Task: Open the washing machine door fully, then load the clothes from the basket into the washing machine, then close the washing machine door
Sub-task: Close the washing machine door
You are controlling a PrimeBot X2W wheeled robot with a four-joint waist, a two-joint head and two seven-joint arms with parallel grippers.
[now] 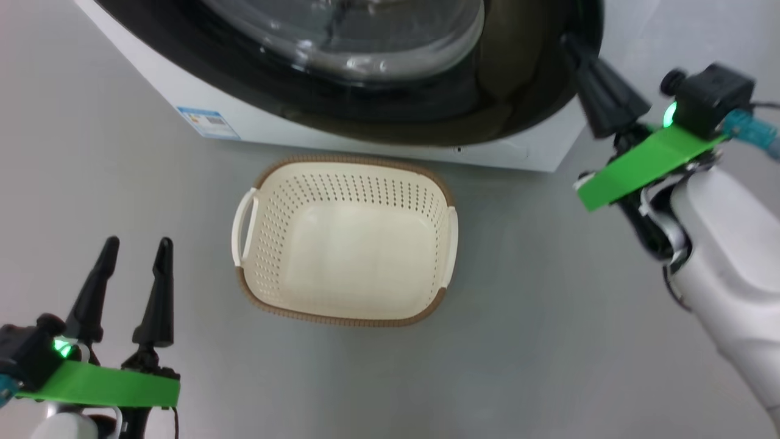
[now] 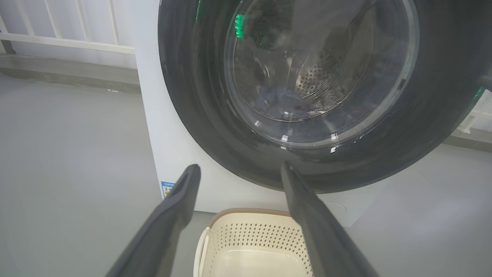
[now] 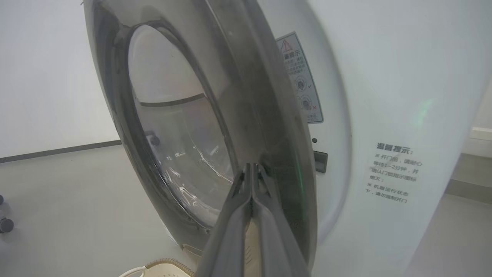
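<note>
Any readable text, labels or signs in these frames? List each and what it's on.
"温馨提示:" heads the printed notice on the washing machine front; the lines under it are too blurred to read.
Warning sticker, triangle sign on top: text too blurred.
Blue label, low on the front: too small.

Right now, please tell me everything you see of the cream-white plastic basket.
The cream-white plastic basket is a rounded rectangle with perforated walls, a brown rim band and two white side handles. It stands upright and empty on the grey floor, close before the white washing machine; whether they touch, I cannot tell.
</note>
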